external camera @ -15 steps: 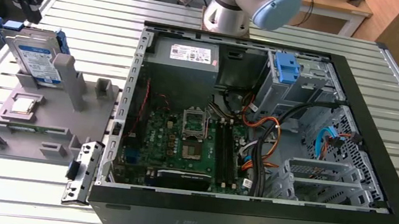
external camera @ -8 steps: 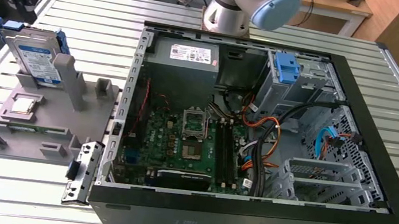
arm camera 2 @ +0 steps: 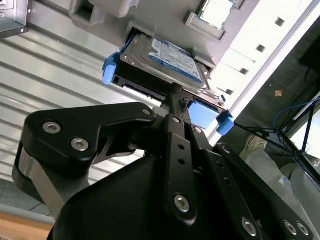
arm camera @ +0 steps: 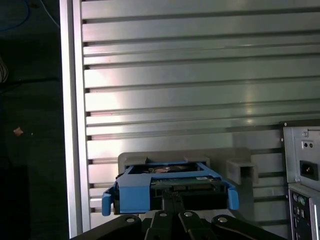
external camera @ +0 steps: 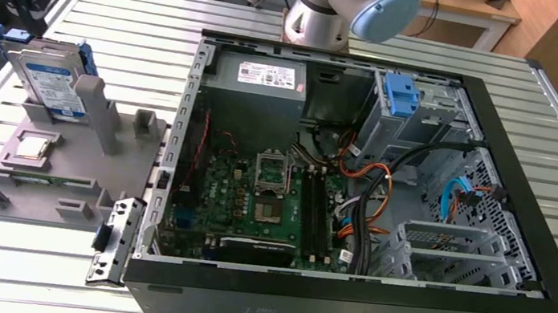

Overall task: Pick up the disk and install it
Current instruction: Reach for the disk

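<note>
Disk (external camera: 51,86) stood upright in grey stand (external camera: 93,172), 9 o'clock of case (external camera: 347,295) in exterior view; gripper (arm camera 2: 176,97) lined over top edge, jaws together, empty; judged heavy, rigid, shock-sensitive; best gripped across blue carrier (arm camera 2: 111,67)

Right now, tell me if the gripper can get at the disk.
Probably yes: in the second wrist view the gripper sits right at the edge of the disk, with nothing between them.
</note>
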### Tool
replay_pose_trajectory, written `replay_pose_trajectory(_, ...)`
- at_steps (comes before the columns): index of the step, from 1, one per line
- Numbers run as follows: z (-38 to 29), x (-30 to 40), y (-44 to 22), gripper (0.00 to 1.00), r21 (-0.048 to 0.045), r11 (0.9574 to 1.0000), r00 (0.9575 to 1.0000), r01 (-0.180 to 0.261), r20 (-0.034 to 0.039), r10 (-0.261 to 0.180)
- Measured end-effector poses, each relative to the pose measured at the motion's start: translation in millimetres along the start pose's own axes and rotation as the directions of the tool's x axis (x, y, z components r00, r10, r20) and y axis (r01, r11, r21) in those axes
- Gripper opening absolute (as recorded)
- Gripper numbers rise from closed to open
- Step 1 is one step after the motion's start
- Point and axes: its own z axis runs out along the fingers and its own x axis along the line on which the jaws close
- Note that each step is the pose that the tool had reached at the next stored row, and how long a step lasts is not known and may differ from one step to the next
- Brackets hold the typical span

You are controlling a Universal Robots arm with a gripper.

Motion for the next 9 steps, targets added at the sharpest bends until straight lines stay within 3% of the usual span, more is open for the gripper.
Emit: replay_pose_trajectory(9,1.6,-0.1,-2.0,0.11,0.0013,1.0,1.0,0.0,0.0,0.0)
